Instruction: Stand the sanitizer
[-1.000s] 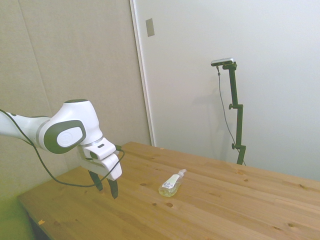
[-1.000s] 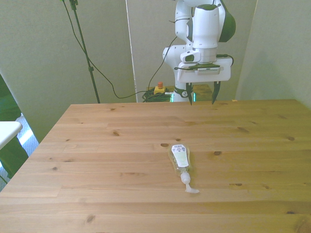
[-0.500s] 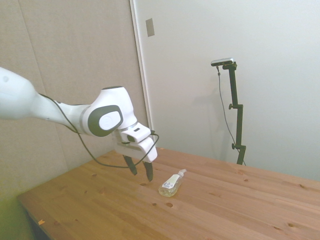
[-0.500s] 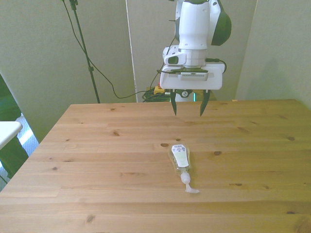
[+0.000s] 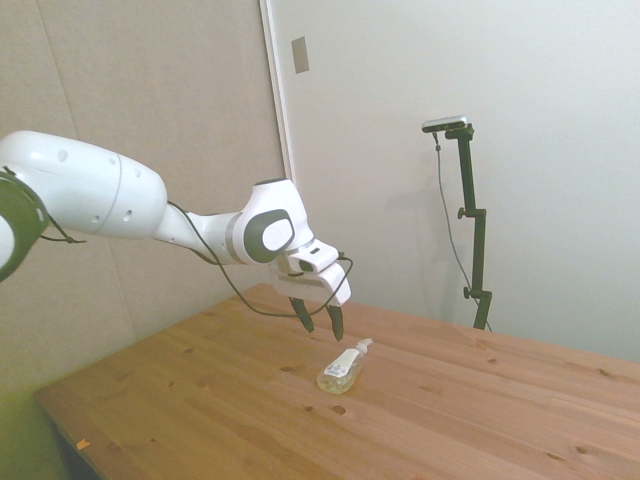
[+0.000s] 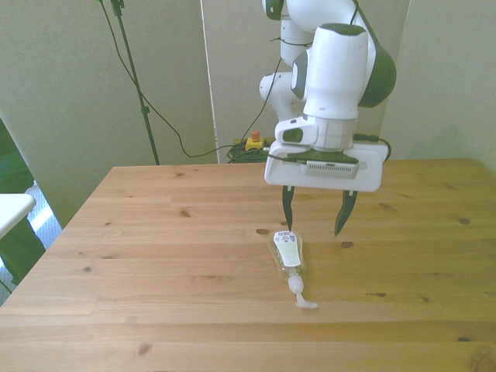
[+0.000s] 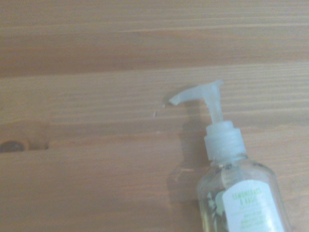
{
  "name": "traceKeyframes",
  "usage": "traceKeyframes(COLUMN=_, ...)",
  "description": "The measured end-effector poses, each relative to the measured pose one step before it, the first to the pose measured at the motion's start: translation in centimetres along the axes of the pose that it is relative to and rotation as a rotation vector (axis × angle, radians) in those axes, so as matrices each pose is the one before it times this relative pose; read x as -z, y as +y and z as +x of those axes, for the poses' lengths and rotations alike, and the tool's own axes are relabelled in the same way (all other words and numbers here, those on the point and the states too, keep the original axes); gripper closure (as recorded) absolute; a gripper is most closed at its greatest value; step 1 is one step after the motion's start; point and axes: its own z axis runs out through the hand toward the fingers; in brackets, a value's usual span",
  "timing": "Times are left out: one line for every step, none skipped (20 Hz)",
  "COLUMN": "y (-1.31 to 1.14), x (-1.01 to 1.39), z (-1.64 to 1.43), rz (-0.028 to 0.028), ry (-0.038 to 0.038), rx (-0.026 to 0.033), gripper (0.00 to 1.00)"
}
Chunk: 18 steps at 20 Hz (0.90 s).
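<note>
While the sanitizer [image 6: 288,257] lies flat mid-table [image 6: 155,232], pump toward the near edge, your gripper [image 6: 316,218] hangs wide open and empty above its base end; the bottle's long axis crosses the finger line.

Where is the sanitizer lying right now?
The sanitizer lies on its side near the middle of the table in the front view, pump toward the camera, just below the open gripper, untouched.
</note>
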Motion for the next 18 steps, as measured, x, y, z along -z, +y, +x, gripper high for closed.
traceKeyframes(y=-0.306, x=-0.729, z=0.687, rz=-0.00535, ry=0.00428, rx=-0.01225, gripper=0.00)
traceKeyframes(y=-0.224, x=-0.658, z=0.804, rz=-0.00401, ry=0.00538, rx=-0.00968, gripper=0.00)
traceKeyframes(y=-0.203, x=-0.546, z=0.859, rz=-0.00261, ry=0.00668, rx=-0.00940, gripper=0.00)
traceKeyframes(y=-0.317, x=-0.580, z=0.982, rz=-0.00268, ry=0.00754, rx=-0.00947, gripper=0.00)
traceKeyframes(y=-0.222, x=-0.449, z=0.667, rz=-0.00440, ry=0.00427, rx=-0.00602, gripper=0.00)
traceKeyframes(y=-0.282, x=-0.420, z=0.520, rz=-0.00437, ry=0.00166, rx=-0.00444, gripper=0.00)
traceKeyframes(y=-0.358, x=-0.442, z=0.431, rz=-0.00131, ry=0.00016, rx=-0.00469, gripper=0.00)
traceKeyframes(y=-0.365, x=-0.485, z=0.376, rz=-0.00105, ry=-0.00061, rx=-0.00425, gripper=0.00)
traceKeyframes(y=-0.328, x=-0.524, z=0.278, rz=-0.00432, ry=-0.00258, rx=-0.00263, gripper=0.00)
traceKeyframes(y=-0.314, x=-0.532, z=0.253, rz=-0.00358, ry=-0.00117, rx=-0.00161, gripper=0.00)
traceKeyframes(y=-0.300, x=-0.472, z=0.221, rz=-0.00202, ry=0.00030, rx=-0.00077, gripper=0.00)
traceKeyframes(y=-0.282, x=-0.403, z=0.172, rz=-0.00304, ry=-0.00100, rx=-0.00015, gripper=0.00)
traceKeyframes(y=-0.285, x=-0.347, z=0.131, rz=-0.00241, ry=-0.00264, rx=-0.00063, gripper=0.00)
traceKeyframes(y=-0.268, x=-0.243, z=0.108, rz=0.00033, ry=-0.00189, rx=-0.00118, gripper=0.00)
traceKeyframes(y=-0.204, x=-0.216, z=0.057, rz=-0.00038, ry=-0.00535, rx=-0.00251, gripper=0.00)
traceKeyframes(y=-0.144, x=-0.143, z=0.065, rz=-0.00028, ry=-0.00465, rx=-0.00254, gripper=0.00)
traceKeyframes(y=-0.123, x=-0.133, z=0.109, rz=-0.00088, ry=-0.00173, rx=-0.00151, gripper=1.00)
traceKeyframes(y=-0.049, x=-0.170, z=0.074, rz=-0.00215, ry=-0.00325, rx=-0.00138, gripper=1.00)
